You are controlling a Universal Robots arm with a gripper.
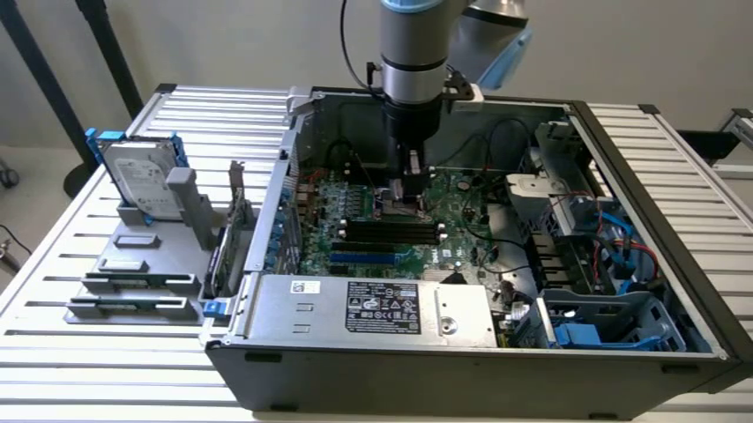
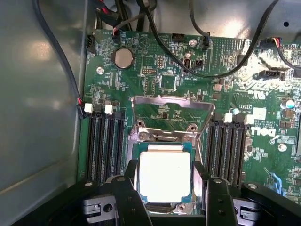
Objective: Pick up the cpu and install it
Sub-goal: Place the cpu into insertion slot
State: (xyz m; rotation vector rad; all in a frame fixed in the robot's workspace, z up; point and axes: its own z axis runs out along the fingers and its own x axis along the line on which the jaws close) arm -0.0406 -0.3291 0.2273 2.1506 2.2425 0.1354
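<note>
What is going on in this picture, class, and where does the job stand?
A robot arm reaches down into an open computer case. Its gripper holds the cpu by two opposite edges, right over the socket on the motherboard. The socket's metal retaining plate is flipped open. Whether the chip is fully seated cannot be told.

Shiny square cpu (image 2: pixel 164 176) flat over socket
</note>
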